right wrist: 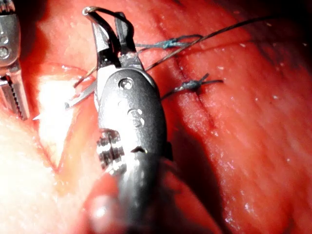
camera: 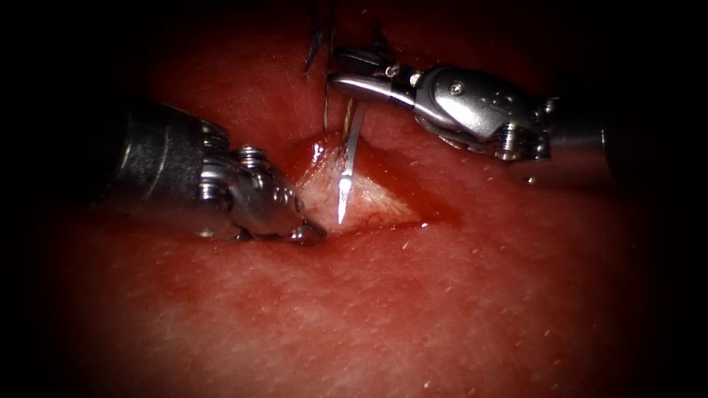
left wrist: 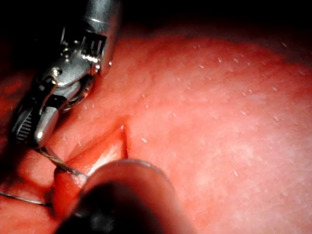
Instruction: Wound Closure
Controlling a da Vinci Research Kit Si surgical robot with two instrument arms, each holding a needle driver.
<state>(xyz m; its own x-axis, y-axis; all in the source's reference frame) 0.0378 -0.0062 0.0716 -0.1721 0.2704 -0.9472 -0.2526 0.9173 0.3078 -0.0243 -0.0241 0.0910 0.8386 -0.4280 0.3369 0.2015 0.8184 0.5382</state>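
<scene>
Presently: right tool (camera: 346, 70) clenched on needle (camera: 349, 158) near its tail, tip free beneath over the cut (camera: 354, 195); it risked swivelling. Left tool (camera: 313, 230) gripped the tissue (camera: 369, 309) edge; tearing possible.

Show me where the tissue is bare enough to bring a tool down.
Bare: the tissue below the open cut, and below the right tool. Crowded: the cut, where the right tool holds the needle near its rear end, tip free over the gap, and the left tool presses the left edge; tied stitches above.
</scene>
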